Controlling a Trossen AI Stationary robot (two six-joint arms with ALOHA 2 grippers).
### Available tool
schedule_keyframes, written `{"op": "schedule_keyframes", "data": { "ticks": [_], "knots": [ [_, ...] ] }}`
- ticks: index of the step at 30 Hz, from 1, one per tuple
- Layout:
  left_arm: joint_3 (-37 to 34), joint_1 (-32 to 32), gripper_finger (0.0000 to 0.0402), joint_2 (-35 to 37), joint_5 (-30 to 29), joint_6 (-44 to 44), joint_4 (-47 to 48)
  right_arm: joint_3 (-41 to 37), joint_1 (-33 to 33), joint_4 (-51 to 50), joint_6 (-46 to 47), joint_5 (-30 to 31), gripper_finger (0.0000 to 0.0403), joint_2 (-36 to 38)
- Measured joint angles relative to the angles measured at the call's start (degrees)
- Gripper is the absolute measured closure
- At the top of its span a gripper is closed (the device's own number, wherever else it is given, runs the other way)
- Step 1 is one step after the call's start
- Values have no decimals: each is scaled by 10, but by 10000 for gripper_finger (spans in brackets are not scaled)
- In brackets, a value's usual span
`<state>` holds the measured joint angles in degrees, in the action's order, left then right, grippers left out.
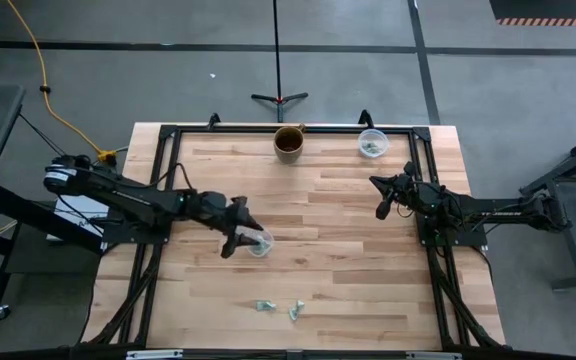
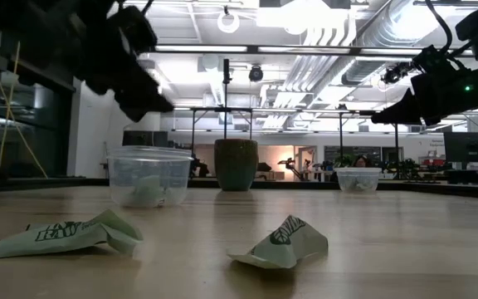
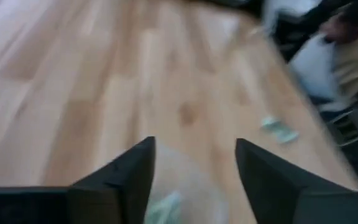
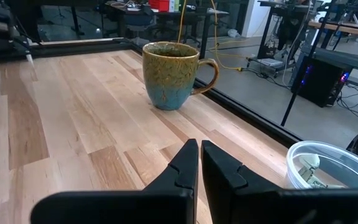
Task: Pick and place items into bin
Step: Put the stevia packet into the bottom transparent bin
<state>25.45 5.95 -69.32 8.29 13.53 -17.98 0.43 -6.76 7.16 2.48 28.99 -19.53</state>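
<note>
Two crumpled pale green-and-white wrappers (image 1: 266, 306) (image 1: 295, 310) lie flat on the wood near the table's near edge; the low view shows them up close (image 2: 65, 235) (image 2: 282, 243). A clear cup (image 1: 260, 243) stands mid-table with a green piece (image 3: 166, 205) inside. My left gripper (image 1: 248, 238) hovers open just above this cup (image 2: 149, 176), empty, its fingers (image 3: 129, 171) apart over the rim. My right gripper (image 1: 382, 210) is shut and empty in the air at the right side; its own view also shows it shut (image 4: 199, 146).
A green-brown mug (image 1: 289, 143) stands at the far edge. A second clear cup (image 1: 372, 144) holding pieces stands at the far right, also in the right wrist view (image 4: 328, 171). A black frame (image 1: 168, 135) borders the table. Bare wood lies between the cups and wrappers.
</note>
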Motion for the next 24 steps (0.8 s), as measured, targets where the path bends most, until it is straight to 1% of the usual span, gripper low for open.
{"op": "schedule_keyframes", "data": {
  "ticks": [2,5,7,9,13,15,20,24],
  "knots": [
    [0,15,123,0,18,3,-37,0,0,0,-1,0,391,0],
    [0,54,106,0,12,0,-87,0,0,-1,0,-2,391,0],
    [2,83,103,0,-8,-6,-97,0,0,-1,2,-8,391,0],
    [8,113,104,0,-47,-5,-84,0,0,-1,2,-16,391,0],
    [21,171,117,-10,-128,21,-70,0,0,-2,2,-43,391,0],
    [30,197,126,-21,-150,42,-51,0,0,-4,2,-56,391,0],
    [78,255,151,-86,-161,103,-49,0,0,-11,5,-80,391,0],
    [139,289,173,-158,-180,123,-13,0,0,-17,20,-92,391,0]
  ]
}}
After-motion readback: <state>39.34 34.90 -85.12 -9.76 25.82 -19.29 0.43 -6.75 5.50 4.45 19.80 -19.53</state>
